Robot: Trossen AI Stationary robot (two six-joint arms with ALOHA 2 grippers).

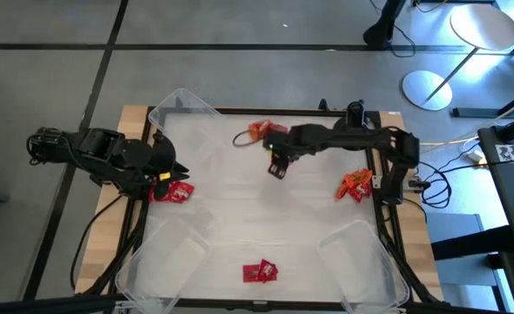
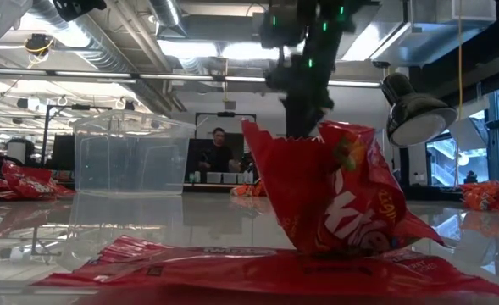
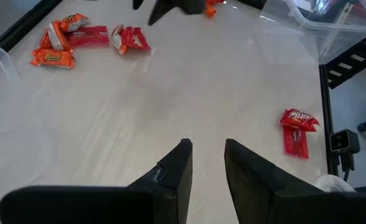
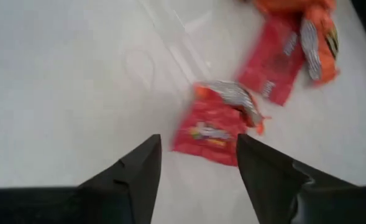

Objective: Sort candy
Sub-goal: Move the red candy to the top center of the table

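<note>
High view shows the table [image 1: 239, 187] with candy in scattered clusters: the right gripper [image 1: 277, 166], jaws apart and empty, should settle squarely over the red packet [image 4: 210, 132] before closing, while the left gripper [image 3: 204, 165], jaws slightly parted, waits at the left edge.

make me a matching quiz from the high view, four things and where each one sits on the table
Things:
1. orange wrapped candy pieces
2. clear plastic bin
3. right gripper
4. red candy packets

Places in the high view:
A. top left corner
B. middle of the bottom edge
C. right edge, by the right arm's base
D. open, a little above centre

Pairs: 1-C, 2-A, 3-D, 4-B
</note>
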